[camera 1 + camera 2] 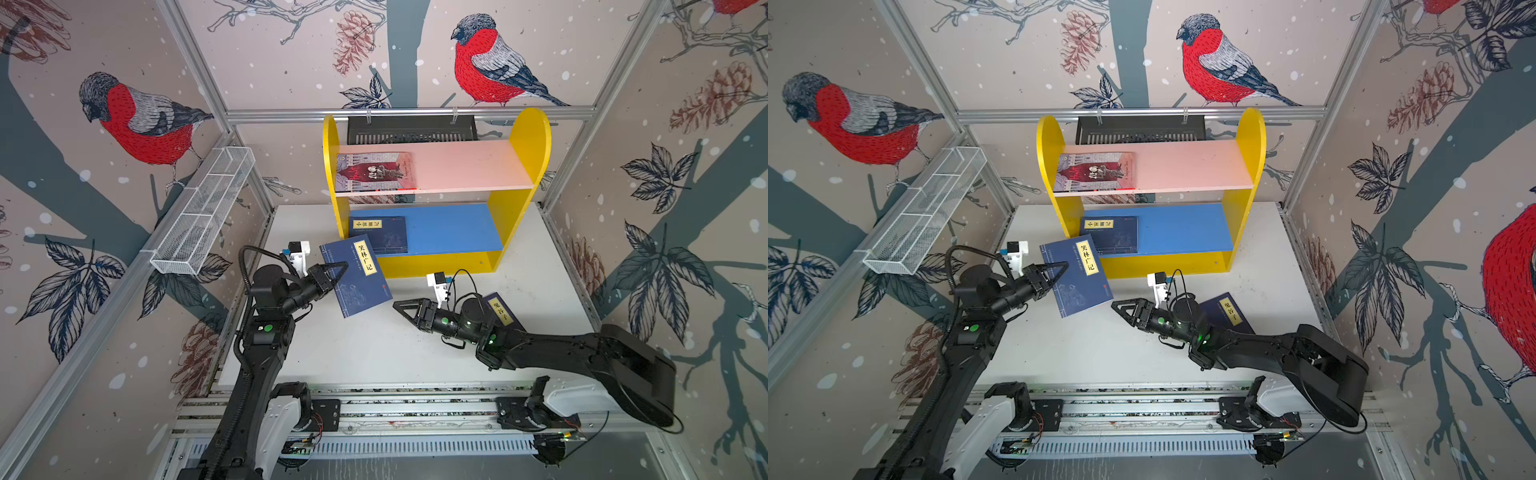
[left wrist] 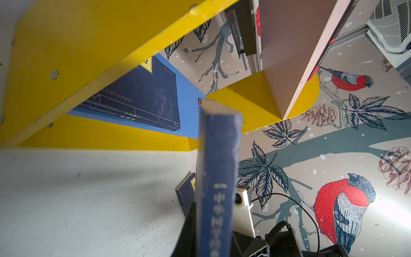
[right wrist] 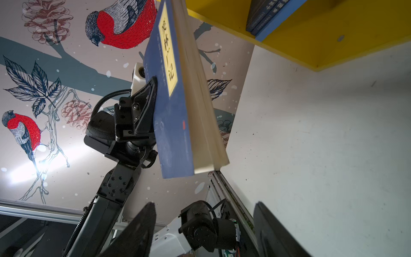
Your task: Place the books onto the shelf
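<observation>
At shelf (image 1: 528,137) front-left corner: left gripper (image 1: 343,268) clamped on held navy book (image 1: 361,286), clear of table (image 1: 374,353). Blue lower board (image 1: 453,228) bare right of navy stack (image 1: 384,237). Right gripper (image 1: 397,306) jaws apart, empty, mid-table; loose navy book (image 1: 500,311) beside its wrist. Right wrist view alone shows held book's page edge.

On the shelf (image 1: 528,137), the right halves of the pink board (image 1: 469,164) and blue board (image 1: 453,228) lie bare; a grey book (image 1: 374,171) and a navy stack (image 1: 384,235) fill their left ends. A held book (image 1: 357,276) blocks the shelf's front left corner. The table (image 1: 374,353) is open at its front middle.
</observation>
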Motion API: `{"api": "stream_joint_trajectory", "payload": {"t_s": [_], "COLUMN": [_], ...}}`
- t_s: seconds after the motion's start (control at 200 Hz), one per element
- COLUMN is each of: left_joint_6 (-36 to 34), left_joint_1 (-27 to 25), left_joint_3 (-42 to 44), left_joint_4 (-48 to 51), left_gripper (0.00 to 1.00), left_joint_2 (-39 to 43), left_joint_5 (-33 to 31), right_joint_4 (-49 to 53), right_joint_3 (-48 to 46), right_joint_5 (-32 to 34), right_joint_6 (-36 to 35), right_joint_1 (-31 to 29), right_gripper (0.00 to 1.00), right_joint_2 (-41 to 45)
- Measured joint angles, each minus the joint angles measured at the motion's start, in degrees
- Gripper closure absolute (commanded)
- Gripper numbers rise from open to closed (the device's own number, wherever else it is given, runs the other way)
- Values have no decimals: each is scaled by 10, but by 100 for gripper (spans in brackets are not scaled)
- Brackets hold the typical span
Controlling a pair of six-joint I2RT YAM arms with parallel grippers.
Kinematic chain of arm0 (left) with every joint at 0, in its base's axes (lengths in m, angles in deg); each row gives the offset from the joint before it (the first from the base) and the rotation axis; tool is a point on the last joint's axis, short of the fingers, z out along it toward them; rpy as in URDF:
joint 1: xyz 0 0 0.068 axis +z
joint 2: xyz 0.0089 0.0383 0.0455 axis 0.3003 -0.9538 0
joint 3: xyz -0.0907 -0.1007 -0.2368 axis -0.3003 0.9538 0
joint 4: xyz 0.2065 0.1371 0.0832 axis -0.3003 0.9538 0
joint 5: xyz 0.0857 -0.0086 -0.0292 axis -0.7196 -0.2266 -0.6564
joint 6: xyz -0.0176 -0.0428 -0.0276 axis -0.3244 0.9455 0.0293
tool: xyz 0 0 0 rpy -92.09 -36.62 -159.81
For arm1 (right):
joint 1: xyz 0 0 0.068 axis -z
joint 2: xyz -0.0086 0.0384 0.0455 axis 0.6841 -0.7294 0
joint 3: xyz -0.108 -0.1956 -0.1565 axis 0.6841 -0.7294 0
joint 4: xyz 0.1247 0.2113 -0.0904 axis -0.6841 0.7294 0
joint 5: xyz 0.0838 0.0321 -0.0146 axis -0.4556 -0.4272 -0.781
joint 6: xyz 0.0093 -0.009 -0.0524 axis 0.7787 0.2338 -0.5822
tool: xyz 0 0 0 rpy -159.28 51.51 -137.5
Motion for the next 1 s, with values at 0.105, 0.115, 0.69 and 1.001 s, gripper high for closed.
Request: {"api": "stream_joint_trajectory", "payload": {"t_s": [0.105, 0.115, 0.69, 1.001], "left_joint_6": [24, 26, 99, 123], "left_joint_1": [0, 0, 0, 0], "left_joint_3": [17, 19, 57, 63], "left_joint_4": [-15, -16, -103, -112], "left_gripper": [100, 100, 100, 100], "left_joint_2": [8, 8, 5, 5], "left_joint_5": [-12, -12, -28, -39], "right_joint_4": [-26, -28, -111, -151], "right_joint_3": [29, 32, 99, 138], "right_joint_5": [3, 3, 1, -15], "right_joint_6": [2, 3, 45, 60], "right_joint_1": [-8, -8, -10, 7], "right_gripper": [29, 29, 29, 51], "right_joint_2": [-32, -35, -146, -206]}}
